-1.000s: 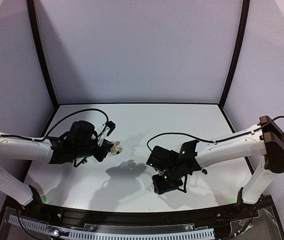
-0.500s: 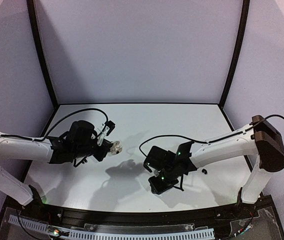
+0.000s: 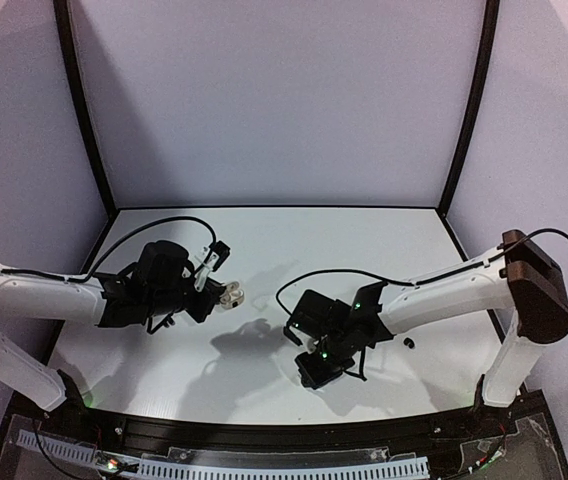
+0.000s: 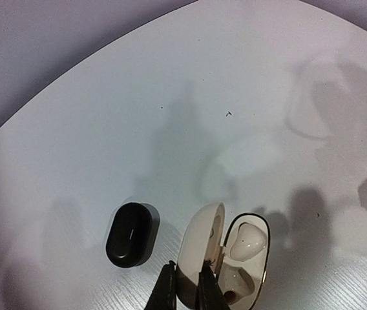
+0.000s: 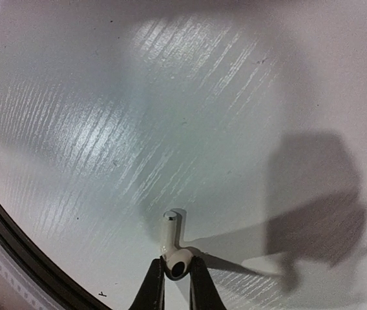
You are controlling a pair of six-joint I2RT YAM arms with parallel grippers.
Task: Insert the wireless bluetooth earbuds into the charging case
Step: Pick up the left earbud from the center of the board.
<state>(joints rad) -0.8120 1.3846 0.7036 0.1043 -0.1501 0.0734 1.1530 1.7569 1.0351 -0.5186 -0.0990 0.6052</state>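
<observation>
- The white table (image 3: pixel 264 230) has both arms stretched out low over it, one on each side.
- The left gripper (image 4: pixel 187 292) has its jaws almost closed. They pinch the lid of the white case (image 4: pixel 245 248), which is held open above the table with its cups facing up.
- A black case (image 4: pixel 130 234) sits shut just beside the white one, not touching it.
- The right gripper (image 5: pixel 174 279) is well apart from both cases, near the front edge. Its jaws are squeezed in tight on the round head of a white earbud (image 5: pixel 169 237), and the stem pokes out past the tips.
- From here I cannot tell if that bud is off the table or only resting on it.
- A tiny black bud (image 3: pixel 408 342) lies alone on the table, to the right of the right gripper.
- I think this is the picking-up step for one white bud. Next, the right arm has to carry it over to the open white case, turn the stem down, and drop it into a free cup while the left arm holds the case in place.
</observation>
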